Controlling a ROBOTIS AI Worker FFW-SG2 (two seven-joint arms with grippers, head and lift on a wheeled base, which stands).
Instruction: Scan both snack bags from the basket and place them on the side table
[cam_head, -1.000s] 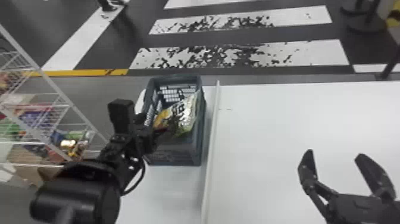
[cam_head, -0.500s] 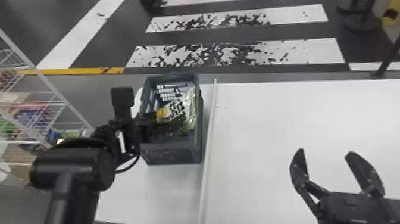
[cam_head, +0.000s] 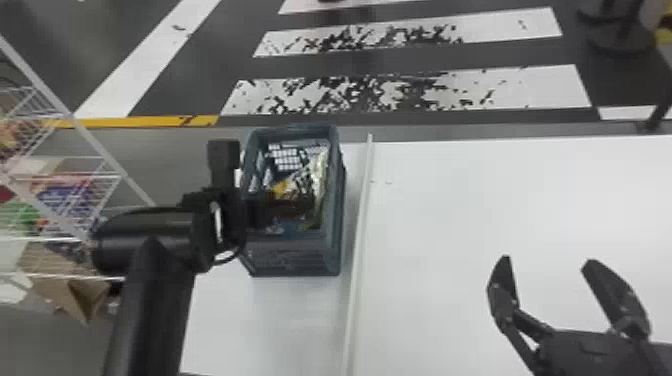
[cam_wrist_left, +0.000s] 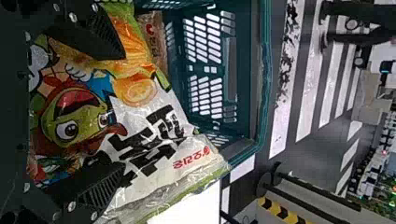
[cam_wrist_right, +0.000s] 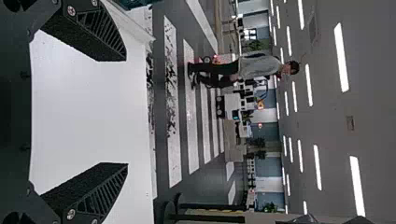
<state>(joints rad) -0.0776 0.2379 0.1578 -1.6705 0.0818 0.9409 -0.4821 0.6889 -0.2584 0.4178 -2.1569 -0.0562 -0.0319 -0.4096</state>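
Note:
In the head view my left gripper (cam_head: 295, 206) reaches from the left over the dark basket (cam_head: 300, 255), across a snack bag (cam_head: 321, 175) inside. The left wrist view has my left gripper (cam_wrist_left: 122, 112) with fingers wide apart, one on each side of the white, orange and green snack bag (cam_wrist_left: 154, 126). Beyond it, a brownish bag (cam_wrist_left: 156, 42) lies against the basket's wall (cam_wrist_left: 247, 70). My right gripper (cam_head: 545, 280) stands open over the white table at the right; in the right wrist view, my right gripper (cam_wrist_right: 126, 112) has nothing between its fingers.
A raised white strip (cam_head: 361, 240) runs along the white table (cam_head: 450, 210) just right of the basket. At the left stands a wire shelf (cam_head: 70, 175) with packages. Past the table's far edge is a striped floor.
The left arm has swung so that its gripper points more sideways across the basket, covering more of the bag. The right gripper has shifted slightly left and remains open.

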